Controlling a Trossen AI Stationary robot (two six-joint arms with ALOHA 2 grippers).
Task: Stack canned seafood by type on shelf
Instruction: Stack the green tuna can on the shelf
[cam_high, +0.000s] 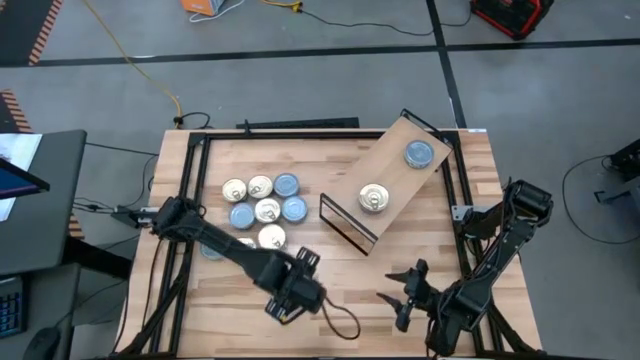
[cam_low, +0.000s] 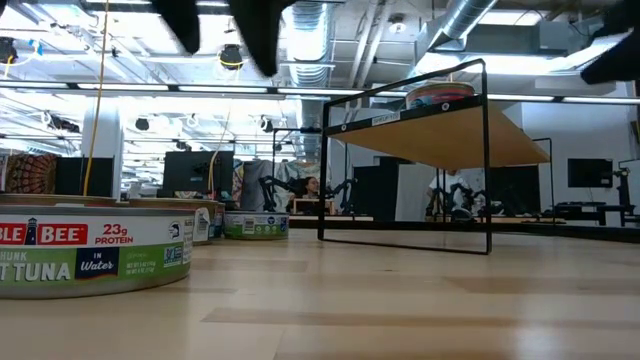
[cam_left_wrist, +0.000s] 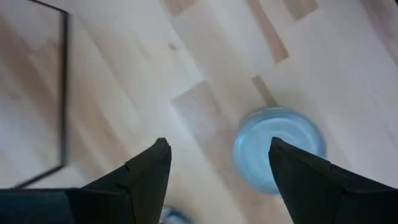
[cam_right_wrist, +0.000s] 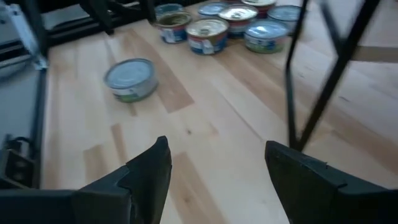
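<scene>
Nearest the low camera stands a tuna tin (cam_low: 95, 255) with a printed label, on the wooden tabletop (cam_high: 340, 280). Landmark: the shelf (cam_high: 385, 180) — a light wood board on a thin black frame — set at an angle toward the far right of the tabletop. On its board rest two tins, well apart: a blue-lidded tin (cam_high: 418, 154) at the far end and a gold-lidded tin (cam_high: 374, 198) nearer the middle. To the left of the shelf lies a cluster of tins (cam_high: 262, 208), gold and blue lids mixed, close together. Left gripper (cam_high: 292, 300) hovers over the near edge of the table, forward and left of the shelf, fingers apart and empty; one lone blue tin (cam_left_wrist: 278, 148) lies beneath it. Right gripper (cam_high: 403, 297) — fingers likewise spread, holding nothing — sits forward of the shelf.
</scene>
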